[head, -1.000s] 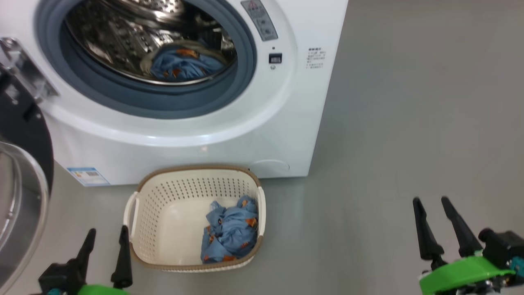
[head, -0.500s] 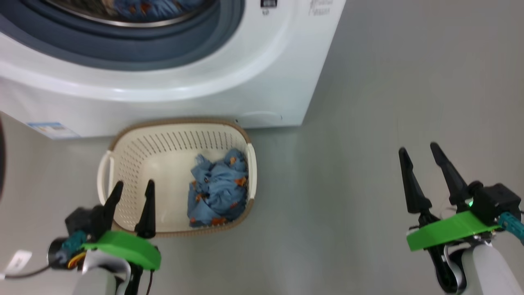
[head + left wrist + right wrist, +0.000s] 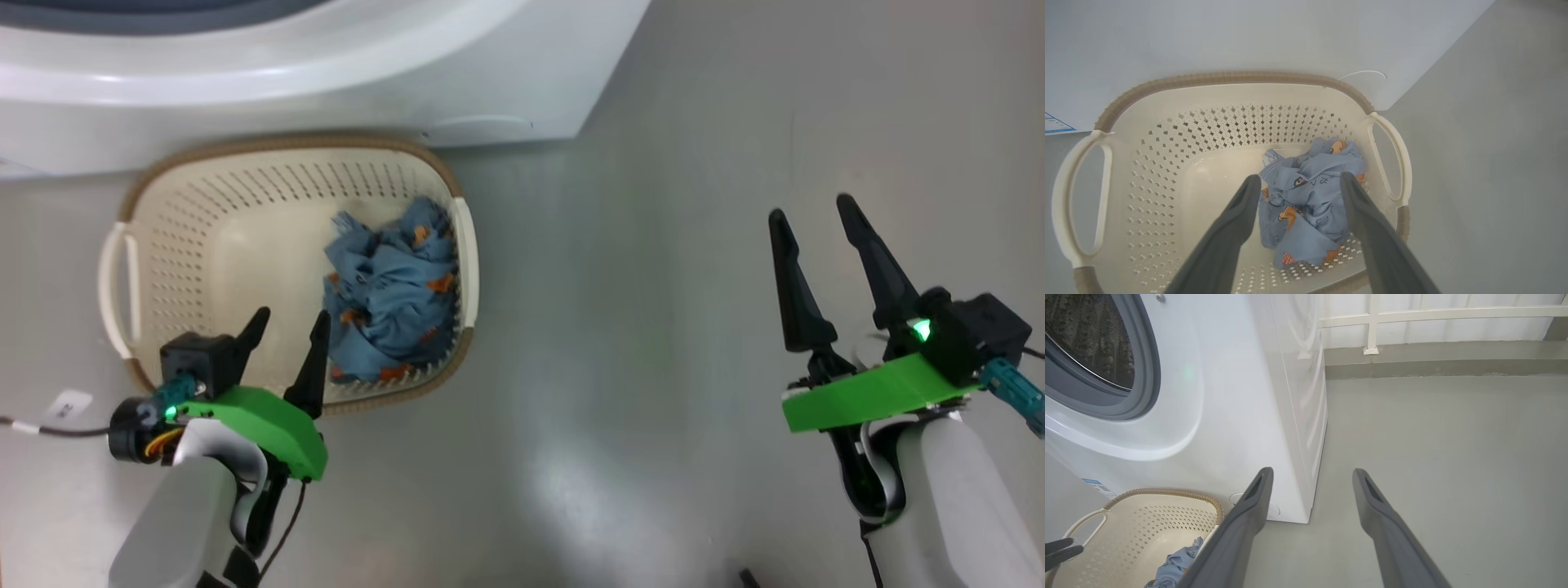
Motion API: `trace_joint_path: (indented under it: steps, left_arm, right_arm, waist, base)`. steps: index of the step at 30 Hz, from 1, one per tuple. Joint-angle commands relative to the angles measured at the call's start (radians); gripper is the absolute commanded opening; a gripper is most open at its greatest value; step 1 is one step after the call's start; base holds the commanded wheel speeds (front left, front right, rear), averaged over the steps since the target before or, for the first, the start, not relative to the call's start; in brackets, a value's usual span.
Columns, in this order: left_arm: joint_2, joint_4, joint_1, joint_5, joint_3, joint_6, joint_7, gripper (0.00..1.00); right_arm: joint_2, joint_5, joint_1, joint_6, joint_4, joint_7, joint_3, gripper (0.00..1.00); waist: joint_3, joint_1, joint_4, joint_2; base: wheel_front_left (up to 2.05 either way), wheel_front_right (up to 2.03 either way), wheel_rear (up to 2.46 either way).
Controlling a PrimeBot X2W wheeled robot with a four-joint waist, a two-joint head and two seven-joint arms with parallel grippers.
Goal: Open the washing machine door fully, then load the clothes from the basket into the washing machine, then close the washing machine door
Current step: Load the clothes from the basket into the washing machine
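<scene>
Grey floor (image 3: 653, 245) (glossy), white railing (image 3: 1437, 313)

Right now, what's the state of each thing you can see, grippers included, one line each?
Cream perforated plastic basket with brown rim: upright on the floor, holding one garment.
Light blue garment with orange-brown prints: crumpled in the basket, not gripped.
White front-loading washing machine: round front opening uncovered.
Left gripper: open, empty, over the basket.
Right gripper: open, empty, over bare floor.
</scene>
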Motion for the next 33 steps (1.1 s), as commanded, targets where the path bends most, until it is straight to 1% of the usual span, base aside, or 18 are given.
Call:
trace_joint_path:
  steps: [1, 7, 13, 17, 18, 23, 24, 33]
  left_arm:
    - [0.044, 0.023, -0.024, -0.017, -0.009, -0.002, -0.006, 1.0]
    - [0.081, 0.126, -0.105, -0.085, -0.138, -0.002, -0.006, 1.0]
    - [0.105, 0.203, -0.2, -0.174, -0.265, -0.002, -0.006, 1.0]
    - [0.125, 0.23, -0.255, -0.245, -0.378, -0.002, -0.006, 1.0]
    - [0.14, 0.24, -0.28, -0.286, -0.431, -0.002, -0.006, 1.0]
    - [0.183, 0.247, -0.337, -0.391, -0.553, -0.002, -0.006, 1.0]
    - [0.183, 0.247, -0.337, -0.391, -0.553, -0.002, -0.006, 1.0]
    - [0.265, 0.195, -0.42, -0.597, -0.789, -0.002, 0.03, 1.0]
  right_arm:
    - [0.011, -0.008, -0.01, 0.002, -0.028, -0.005, 0.03, 1.0]
    - [0.025, -0.01, -0.05, 0.002, -0.036, -0.005, 0.039, 1.0]
    - [0.036, -0.007, -0.084, 0.002, -0.039, -0.005, 0.054, 1.0]
    - [0.039, -0.004, -0.098, 0.002, -0.042, -0.005, 0.06, 1.0]
    - [0.04, -0.002, -0.101, 0.002, -0.044, -0.005, 0.061, 1.0]
    - [0.042, 0.007, -0.107, 0.002, -0.051, -0.005, 0.066, 1.0]
    - [0.042, 0.007, -0.107, 0.002, -0.051, -0.005, 0.066, 1.0]
    - [0.042, 0.034, -0.12, 0.002, -0.067, -0.005, 0.075, 1.0]
  waist:
    - [0.075, 0.0, -0.037, -0.0001]
    - [0.136, 0.0, -0.055, -0.0001]
    - [0.188, 0.0, -0.073, -0.0001]
    - [0.214, 0.0, -0.087, -0.0001]
    - [0.224, 0.0, -0.094, -0.0001]
    - [0.248, 0.0, -0.114, -0.0001]
    - [0.248, 0.0, -0.114, -0.0001]
    - [0.291, 0.0, -0.142, -0.0001]
  base:
    - [0.0, 0.0, 0.0]
    - [0.0, 0.0, 0.0]
    - [0.0, 0.0, 0.0]
    - [0.0, 0.0, 0.0]
    - [0.0, 0.0, 0.0]
    - [0.0, 0.0, 0.0]
    - [0.0, 0.0, 0.0]
    - [0.0, 0.0, 0.0]
